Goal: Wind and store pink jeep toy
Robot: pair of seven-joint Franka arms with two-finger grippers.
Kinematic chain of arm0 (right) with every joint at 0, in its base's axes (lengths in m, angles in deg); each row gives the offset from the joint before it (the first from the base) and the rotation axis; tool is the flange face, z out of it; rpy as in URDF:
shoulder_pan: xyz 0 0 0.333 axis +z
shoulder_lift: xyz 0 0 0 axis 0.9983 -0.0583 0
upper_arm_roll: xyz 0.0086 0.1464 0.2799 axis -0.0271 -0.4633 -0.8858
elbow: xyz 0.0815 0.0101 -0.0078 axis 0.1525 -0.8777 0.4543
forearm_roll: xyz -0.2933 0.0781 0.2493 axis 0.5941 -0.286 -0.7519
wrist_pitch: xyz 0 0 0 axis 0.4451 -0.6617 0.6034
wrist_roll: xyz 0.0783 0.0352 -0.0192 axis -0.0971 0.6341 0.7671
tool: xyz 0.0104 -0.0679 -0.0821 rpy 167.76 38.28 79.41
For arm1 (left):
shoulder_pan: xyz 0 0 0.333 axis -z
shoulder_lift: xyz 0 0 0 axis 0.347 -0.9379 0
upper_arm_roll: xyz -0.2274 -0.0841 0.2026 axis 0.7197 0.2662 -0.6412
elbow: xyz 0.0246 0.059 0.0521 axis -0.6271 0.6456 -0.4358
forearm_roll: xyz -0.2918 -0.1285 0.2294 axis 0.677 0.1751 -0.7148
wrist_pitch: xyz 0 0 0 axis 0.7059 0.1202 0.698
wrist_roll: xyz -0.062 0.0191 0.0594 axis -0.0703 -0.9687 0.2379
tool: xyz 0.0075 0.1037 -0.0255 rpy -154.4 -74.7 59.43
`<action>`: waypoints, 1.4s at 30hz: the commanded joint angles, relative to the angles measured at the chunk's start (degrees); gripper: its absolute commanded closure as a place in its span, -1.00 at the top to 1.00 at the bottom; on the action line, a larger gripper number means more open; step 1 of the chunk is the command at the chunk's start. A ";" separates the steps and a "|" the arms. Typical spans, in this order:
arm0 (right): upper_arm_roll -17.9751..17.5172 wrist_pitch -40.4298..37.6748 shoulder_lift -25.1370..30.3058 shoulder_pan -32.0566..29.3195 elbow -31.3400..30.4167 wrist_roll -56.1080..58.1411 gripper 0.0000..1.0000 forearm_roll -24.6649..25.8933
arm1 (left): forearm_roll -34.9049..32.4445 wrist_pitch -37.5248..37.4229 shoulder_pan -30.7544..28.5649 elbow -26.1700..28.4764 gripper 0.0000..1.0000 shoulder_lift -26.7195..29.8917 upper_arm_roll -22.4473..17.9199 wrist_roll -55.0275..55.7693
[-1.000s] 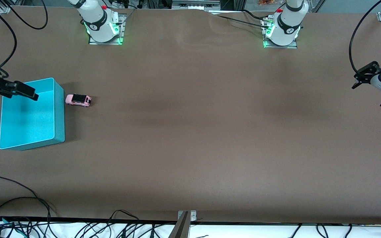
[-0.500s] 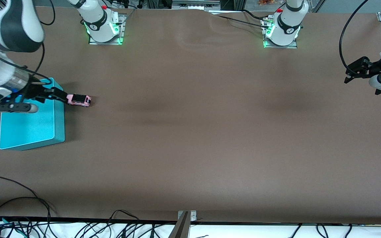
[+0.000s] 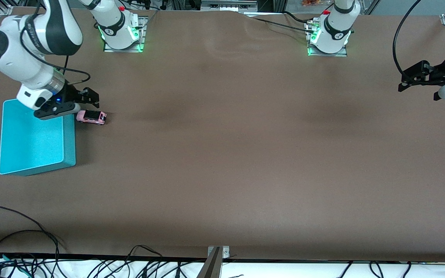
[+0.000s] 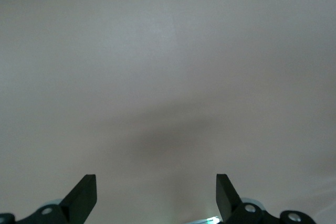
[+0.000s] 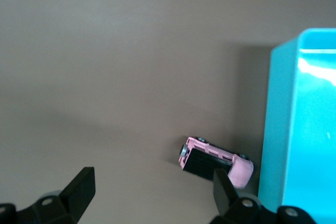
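The pink jeep toy [image 3: 91, 116] stands on the brown table right beside the teal bin [image 3: 70, 139], at the right arm's end. It has a light pink body and a black roof. My right gripper [image 3: 88, 98] hangs open over the table at the bin's corner, just by the jeep. In the right wrist view the pink jeep toy [image 5: 212, 162] lies off to one side of the right gripper [image 5: 152, 190], near one fingertip, with nothing between the fingers. My left gripper [image 3: 406, 81] is open and empty at the left arm's end; the left gripper [image 4: 156, 192] sees only bare table.
The teal bin [image 5: 299, 129] is open-topped and shows nothing inside. Cables [image 3: 21, 247] trail along the table edge nearest the front camera. The arm bases [image 3: 122, 34] stand along the table's edge farthest from the camera.
My right arm has swung from over the bin toward the jeep, its gripper now by the jeep. My left gripper has drifted slightly toward the bases. The jeep has not moved.
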 commanded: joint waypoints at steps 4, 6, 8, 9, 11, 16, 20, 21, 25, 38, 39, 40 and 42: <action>-0.50 16.01 2.72 -0.28 -13.62 10.10 1.00 -0.13 | 1.47 -1.55 -0.16 -0.59 1.00 2.29 0.05 3.49; -0.50 17.25 2.29 -0.28 -14.60 12.20 1.00 -0.13 | 1.38 -1.55 -0.16 -0.58 1.00 2.55 0.13 6.12; -0.50 17.17 1.58 -0.28 -14.78 16.93 1.00 -0.13 | 1.38 -1.72 -0.07 -0.58 1.00 2.64 0.31 9.02; -0.41 17.25 1.23 -0.28 -14.78 19.57 1.00 -0.13 | 1.38 -1.72 0.02 -0.58 1.00 2.81 0.48 9.73; -0.15 17.43 0.53 -0.45 -14.78 23.88 1.00 -0.31 | 1.38 -1.72 0.02 -0.06 1.00 3.34 0.66 10.00; 2.22 17.52 -0.96 -0.63 -14.95 34.68 1.00 -0.31 | 1.30 -1.46 0.54 1.61 1.00 4.57 0.57 10.27; 5.21 19.27 -2.11 -0.63 -15.57 42.86 1.00 -0.31 | 1.38 -0.23 0.81 4.94 1.00 6.85 0.49 10.27; 5.56 19.89 -2.55 -0.63 -15.92 44.54 1.00 -0.31 | 1.38 0.03 0.81 5.65 1.00 7.47 0.49 10.27; 8.20 23.05 -5.35 -0.63 -16.09 52.27 1.00 -0.31 | 1.38 -0.40 0.81 6.27 1.00 8.09 0.57 10.71; 8.55 30.26 -10.90 -0.63 -16.80 61.60 0.96 -0.40 | 1.38 -0.76 0.81 5.48 1.00 6.86 0.75 12.03; 8.55 30.35 -11.16 -0.63 -16.80 61.87 0.94 -0.40 | 1.12 -0.67 0.90 5.48 1.00 6.77 0.75 11.94; 8.55 30.70 -11.42 -0.63 -16.80 62.04 0.92 -0.40 | 0.94 -0.67 0.90 5.39 1.00 6.68 0.75 12.03; 8.55 31.93 -12.04 -0.54 -16.88 63.01 0.90 -0.40 | 0.59 -0.67 0.99 5.39 1.00 6.07 0.75 11.94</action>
